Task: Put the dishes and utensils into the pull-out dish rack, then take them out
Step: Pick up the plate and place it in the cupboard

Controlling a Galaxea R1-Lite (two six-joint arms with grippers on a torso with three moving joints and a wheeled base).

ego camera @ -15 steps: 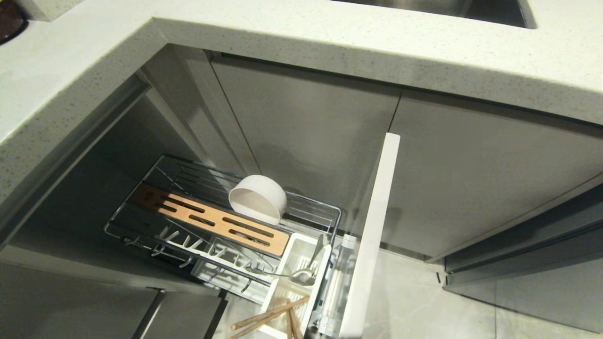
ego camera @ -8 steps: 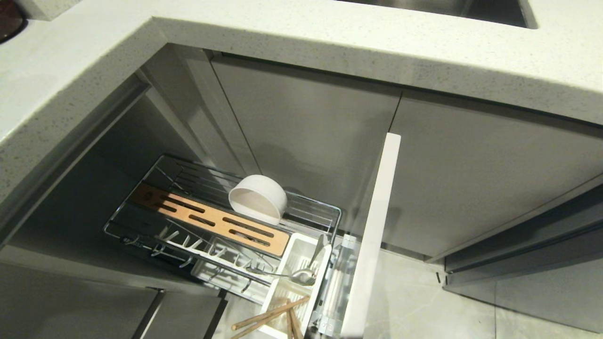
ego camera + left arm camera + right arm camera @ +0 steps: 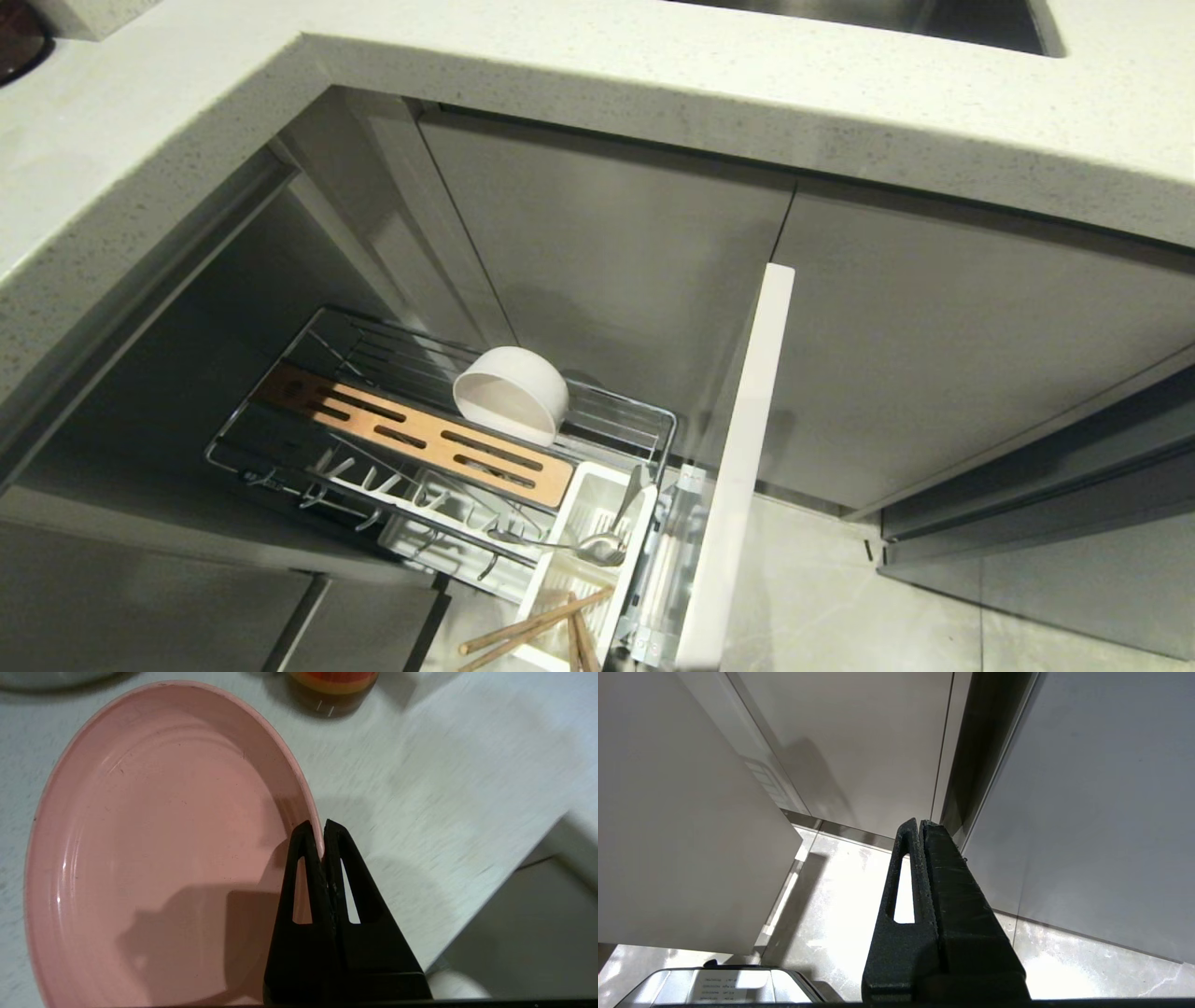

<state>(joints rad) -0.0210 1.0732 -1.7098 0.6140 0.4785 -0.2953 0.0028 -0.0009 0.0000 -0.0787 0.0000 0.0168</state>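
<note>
In the left wrist view my left gripper [image 3: 322,828] is shut on the rim of the pale-pink plate [image 3: 159,849], which hangs over the white countertop [image 3: 420,779]. The pull-out dish rack [image 3: 448,439] stands open below the counter in the head view. The off-white bowl [image 3: 511,392] lies tipped on its side on the rack's wires beside the wooden strip [image 3: 420,434]. A silver spoon [image 3: 569,543] and the wooden chopsticks [image 3: 537,630] rest at the white cutlery caddy [image 3: 583,532]. My right gripper [image 3: 920,826] is shut and empty, parked low near the floor. Neither arm shows in the head view.
The pale drawer front [image 3: 742,457] stands out from the cabinet right of the rack. The thick countertop edge [image 3: 653,84] overhangs the rack. A steel sink [image 3: 887,19] is at the far top. A jar with an orange band [image 3: 334,681] stands beyond the plate.
</note>
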